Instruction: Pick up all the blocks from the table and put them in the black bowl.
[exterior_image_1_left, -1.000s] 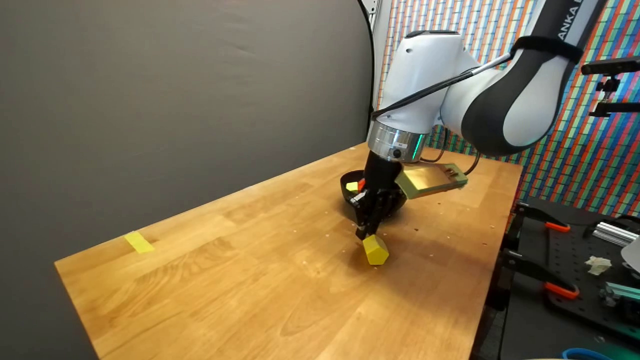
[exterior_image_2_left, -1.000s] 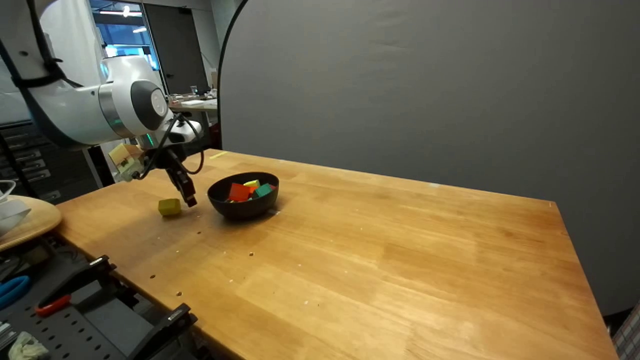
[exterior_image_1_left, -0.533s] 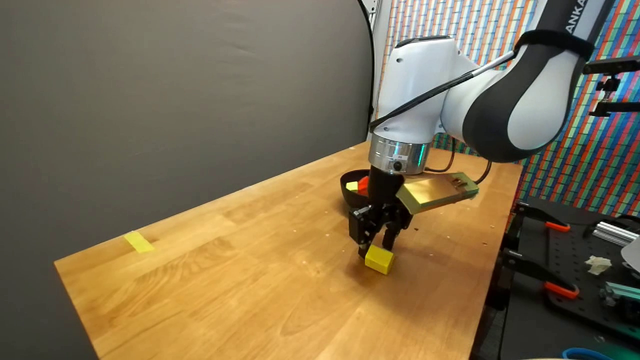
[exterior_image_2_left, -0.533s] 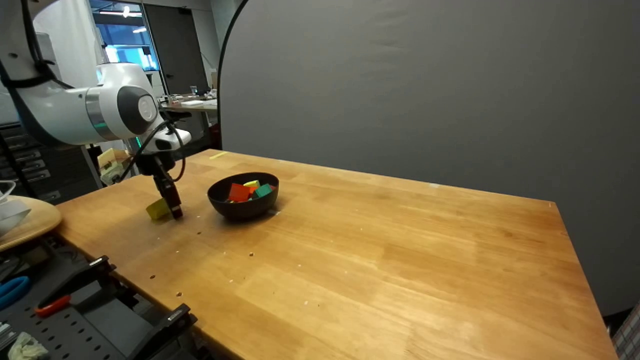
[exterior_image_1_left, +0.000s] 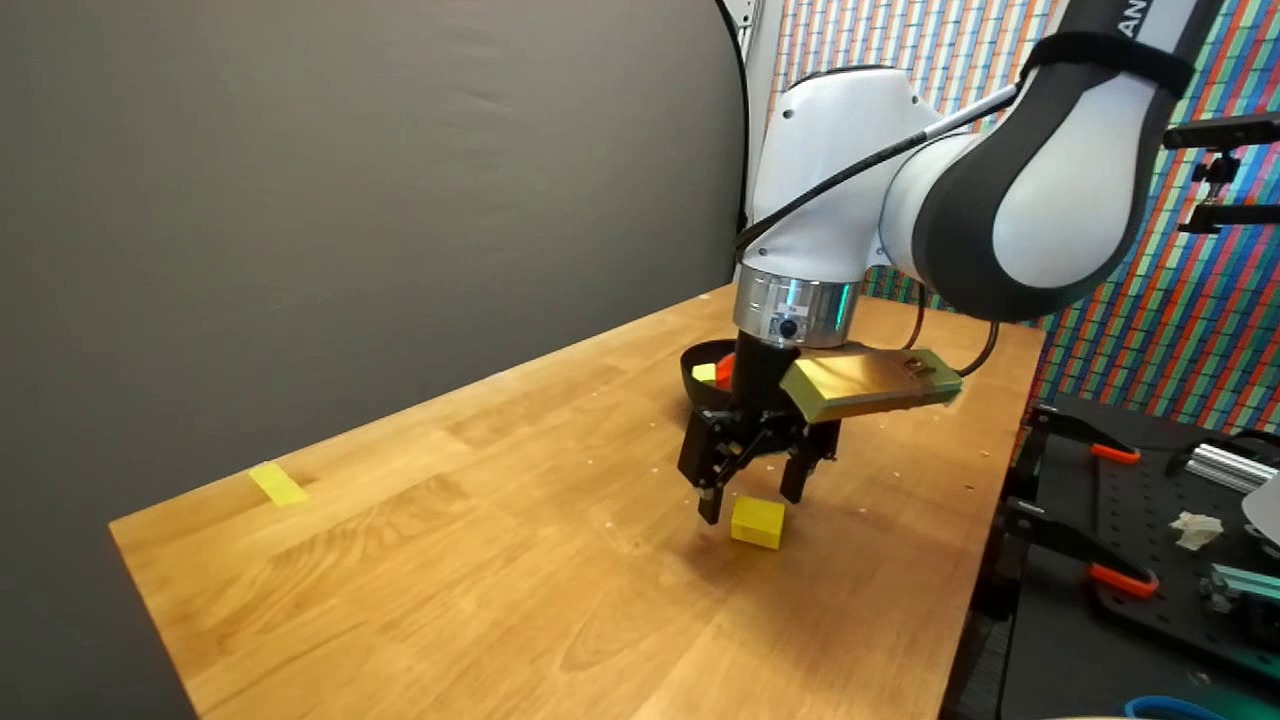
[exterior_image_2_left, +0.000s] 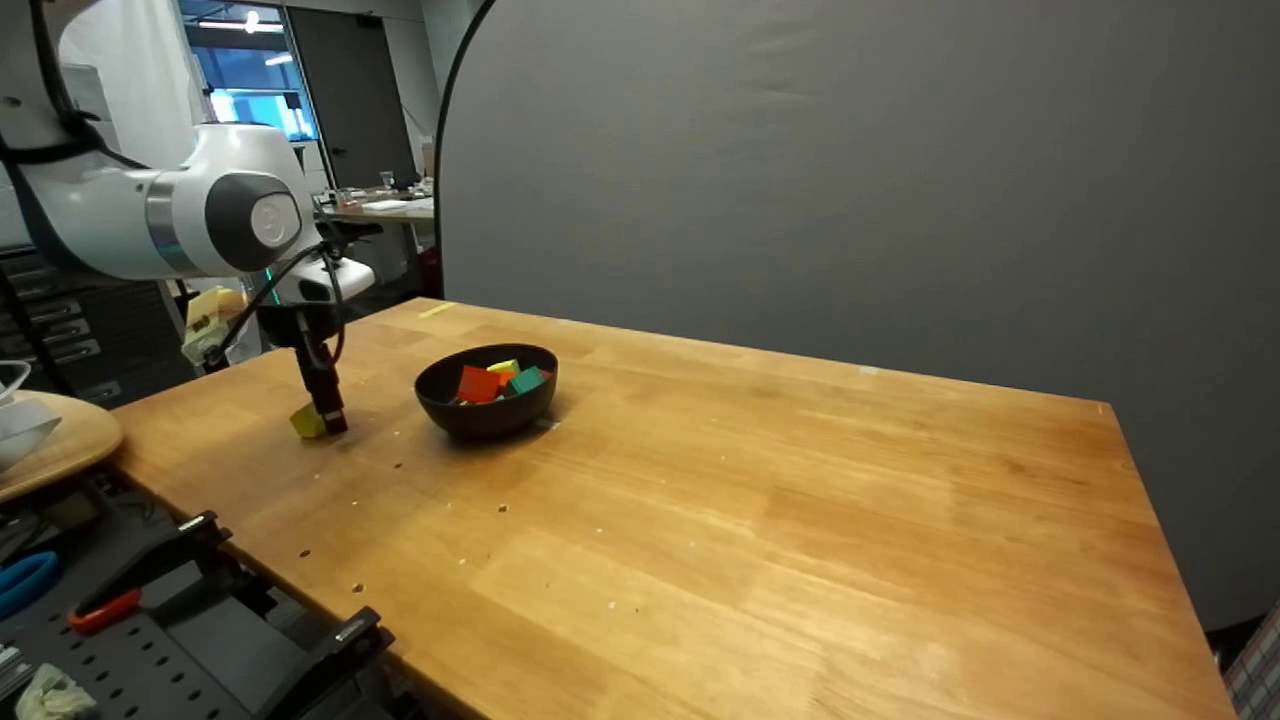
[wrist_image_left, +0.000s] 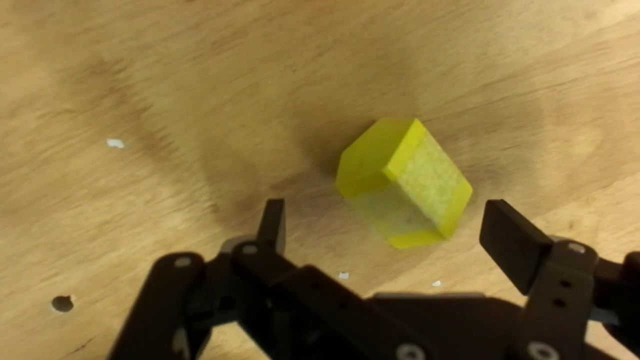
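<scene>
- Hanging low over the counter (exterior_image_1_left: 450, 560), the claw (exterior_image_1_left: 751, 497) is released, spread wide.
- A yellow block (wrist_image_left: 405, 182) rests on the counter, just beside the claw.
- Red, yellow and green blocks (exterior_image_2_left: 479, 385) lie in the black bowl (exterior_image_2_left: 487, 421).

Both ext. views angle down, share tbl (exterior_image_2_left: 800, 500) + bowl (exterior_image_2_left: 482, 422); wrist view close overhead

A window (exterior_image_2_left: 250, 72) is glowing bluish at far left in an exterior view; the bowl (exterior_image_2_left: 490, 424) is softly shading the desk (exterior_image_2_left: 800, 520). The wrist view is looking slightly blurred.
</scene>
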